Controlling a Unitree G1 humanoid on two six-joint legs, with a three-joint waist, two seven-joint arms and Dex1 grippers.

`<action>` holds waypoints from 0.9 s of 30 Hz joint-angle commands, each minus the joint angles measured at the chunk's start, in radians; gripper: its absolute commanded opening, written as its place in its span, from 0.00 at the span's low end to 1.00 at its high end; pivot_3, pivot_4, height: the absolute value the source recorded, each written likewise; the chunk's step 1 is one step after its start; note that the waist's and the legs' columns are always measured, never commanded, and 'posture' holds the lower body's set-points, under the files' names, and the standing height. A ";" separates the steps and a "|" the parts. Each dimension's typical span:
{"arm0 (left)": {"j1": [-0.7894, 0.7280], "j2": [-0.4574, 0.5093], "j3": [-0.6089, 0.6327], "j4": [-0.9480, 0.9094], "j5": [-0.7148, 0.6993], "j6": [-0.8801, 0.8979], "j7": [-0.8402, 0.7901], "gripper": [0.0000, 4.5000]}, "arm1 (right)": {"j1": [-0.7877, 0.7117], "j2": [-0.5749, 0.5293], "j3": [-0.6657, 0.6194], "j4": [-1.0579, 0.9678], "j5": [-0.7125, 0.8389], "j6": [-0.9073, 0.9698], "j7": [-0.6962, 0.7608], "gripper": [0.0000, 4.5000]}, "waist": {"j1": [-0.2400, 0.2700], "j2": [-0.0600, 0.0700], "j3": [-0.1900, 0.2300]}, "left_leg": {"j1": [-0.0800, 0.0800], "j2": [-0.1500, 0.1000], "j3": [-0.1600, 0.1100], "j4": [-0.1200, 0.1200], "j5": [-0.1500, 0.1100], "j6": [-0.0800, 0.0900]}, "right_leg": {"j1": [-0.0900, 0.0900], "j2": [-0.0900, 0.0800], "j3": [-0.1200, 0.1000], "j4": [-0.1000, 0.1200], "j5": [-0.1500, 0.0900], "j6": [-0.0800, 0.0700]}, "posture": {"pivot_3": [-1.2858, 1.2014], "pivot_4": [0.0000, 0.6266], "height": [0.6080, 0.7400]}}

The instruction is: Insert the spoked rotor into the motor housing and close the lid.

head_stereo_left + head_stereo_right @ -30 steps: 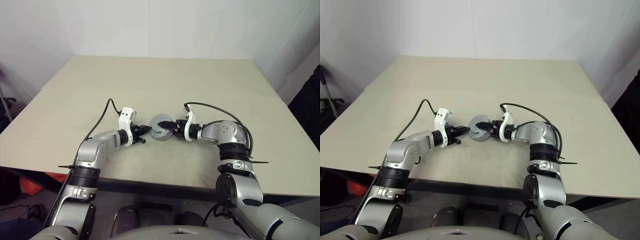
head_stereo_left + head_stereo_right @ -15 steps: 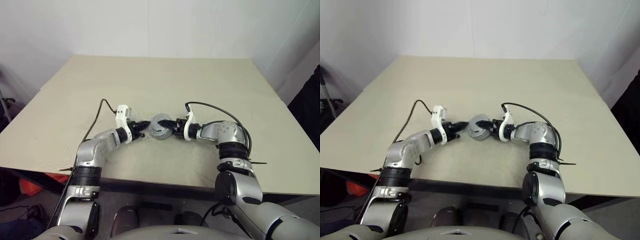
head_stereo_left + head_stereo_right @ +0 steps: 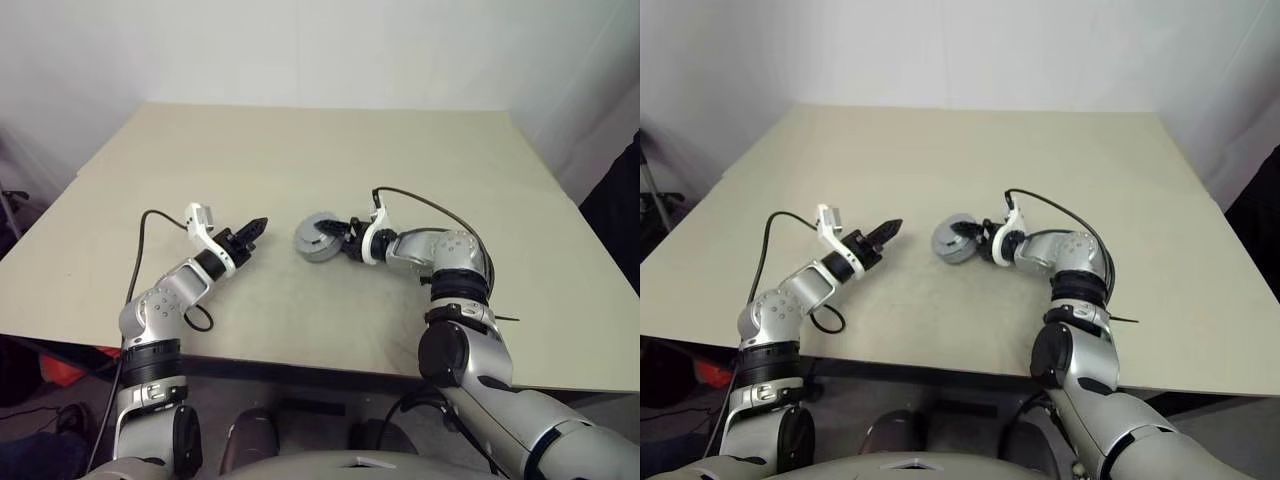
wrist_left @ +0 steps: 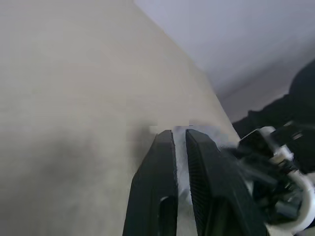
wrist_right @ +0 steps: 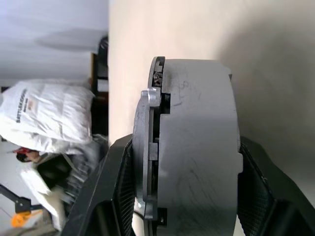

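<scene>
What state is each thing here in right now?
Motor housing: held off the table, tilted on edge, lid on but with a gap showing.
Right end effector: shut on the motor housing.
Left end effector: shut, empty, apart from the housing.

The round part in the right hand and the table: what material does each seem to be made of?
The motor housing looks like grey metal with a dull, matte finish: fine scratches show on its rim. The table seems a beige laminate or painted board, smooth and matte; its exact material is uncertain.
</scene>
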 commanded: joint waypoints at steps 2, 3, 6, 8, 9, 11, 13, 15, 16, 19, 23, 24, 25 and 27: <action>0.006 0.003 0.036 -0.055 -0.070 0.014 0.031 0.10 | -0.073 0.006 -0.058 0.024 0.079 -0.033 -0.025 0.50 | 0.003 0.000 0.000 | -0.001 0.000 0.000 0.000 -0.001 0.001 | 0.000 0.000 -0.001 0.000 0.000 0.000 | 0.52 0.00 1.00; 0.005 -0.003 0.053 -0.057 -0.100 0.026 0.043 0.10 | -0.083 0.008 -0.075 0.034 0.093 -0.040 -0.036 0.50 | 0.004 0.000 0.000 | -0.001 0.000 0.000 0.000 -0.001 0.001 | 0.000 0.000 -0.001 0.000 0.000 0.000 | 0.52 0.00 1.00; 0.010 -0.021 0.098 -0.067 -0.197 0.063 0.068 0.10 | -0.112 0.017 -0.111 0.042 0.139 -0.039 -0.050 0.50 | 0.004 0.000 0.000 | -0.004 0.000 0.000 0.001 -0.001 0.001 | -0.002 0.000 -0.002 0.000 0.000 0.000 | 0.52 0.00 1.00; 0.025 -0.030 0.123 -0.077 -0.257 0.078 0.074 0.10 | -0.130 0.024 -0.122 0.035 0.164 -0.042 -0.060 0.50 | 0.003 0.000 0.000 | -0.004 0.000 0.001 0.002 -0.001 0.001 | -0.002 0.000 -0.002 0.000 0.000 0.000 | 0.52 0.00 1.00; 0.033 -0.034 0.137 -0.080 -0.287 0.085 0.081 0.10 | -0.140 0.025 -0.127 0.032 0.176 -0.042 -0.065 0.50 | 0.002 0.000 0.000 | -0.004 0.000 0.001 0.003 -0.001 0.001 | -0.002 0.000 -0.002 0.001 0.000 0.000 | 0.52 0.00 1.00; 0.049 -0.034 0.152 -0.086 -0.330 0.093 0.084 0.19 | -0.158 0.023 -0.134 0.037 0.192 -0.044 -0.076 0.50 | 0.001 0.000 0.000 | -0.004 0.001 0.001 0.004 -0.001 0.001 | -0.002 0.000 -0.002 0.001 0.000 0.000 | 0.52 0.00 1.00; 0.058 -0.032 0.177 -0.070 -0.378 0.091 0.095 0.30 | -0.179 0.015 -0.143 0.050 0.205 -0.046 -0.093 0.50 | 0.002 0.000 0.000 | -0.004 0.001 0.001 0.005 -0.001 0.001 | -0.002 0.000 -0.002 0.002 0.000 0.000 | 0.52 0.00 1.00; 0.065 -0.031 0.192 -0.056 -0.417 0.090 0.100 0.45 | -0.198 0.008 -0.153 0.062 0.222 -0.045 -0.109 0.50 | 0.004 0.000 0.000 | -0.004 0.001 0.001 0.007 -0.001 0.001 | -0.001 0.001 -0.002 0.002 0.000 0.000 | 0.52 0.00 1.00; 0.066 -0.033 0.194 -0.052 -0.432 0.090 0.101 0.53 | -0.207 0.004 -0.156 0.067 0.230 -0.043 -0.115 0.50 | 0.004 0.000 0.000 | -0.004 0.001 0.001 0.008 -0.001 0.001 | -0.001 0.000 -0.002 0.003 0.000 0.001 | 0.52 0.00 1.00; 0.061 -0.048 0.190 -0.057 -0.478 0.091 0.105 0.77 | -0.222 0.003 -0.158 0.057 0.259 -0.019 -0.131 0.50 | 0.007 0.000 0.000 | -0.004 0.001 0.000 0.012 -0.001 0.001 | 0.001 0.000 -0.002 0.003 0.001 0.002 | 0.52 0.00 1.00; 0.042 -0.071 0.179 -0.049 -0.548 0.103 0.138 1.00 | -0.214 0.020 -0.139 0.011 0.289 0.017 -0.148 0.50 | 0.009 0.000 0.000 | -0.005 0.001 0.000 0.015 -0.001 0.001 | 0.001 0.000 -0.002 0.004 0.003 0.004 | 0.52 0.00 1.00; 0.036 -0.077 0.179 -0.037 -0.575 0.116 0.156 1.00 | -0.211 0.026 -0.136 0.001 0.296 0.026 -0.156 0.50 | 0.010 0.000 0.000 | -0.005 0.001 0.000 0.016 -0.001 0.001 | 0.001 0.000 -0.002 0.005 0.003 0.004 | 0.52 0.00 1.00; 0.028 -0.084 0.182 -0.017 -0.617 0.132 0.177 1.00 | -0.207 0.034 -0.135 -0.013 0.305 0.038 -0.164 0.50 | 0.010 0.000 0.000 | -0.005 0.001 0.000 0.016 -0.001 0.001 | 0.001 0.000 -0.002 0.005 0.003 0.004 | 0.52 0.00 1.00; 0.014 -0.090 0.183 0.018 -0.679 0.153 0.197 1.00 | -0.200 0.050 -0.133 -0.039 0.321 0.059 -0.180 0.50 | 0.013 0.000 0.000 | -0.005 0.001 0.000 0.017 -0.001 0.000 | 0.001 0.000 -0.002 0.007 0.003 0.004 | 0.52 0.00 1.00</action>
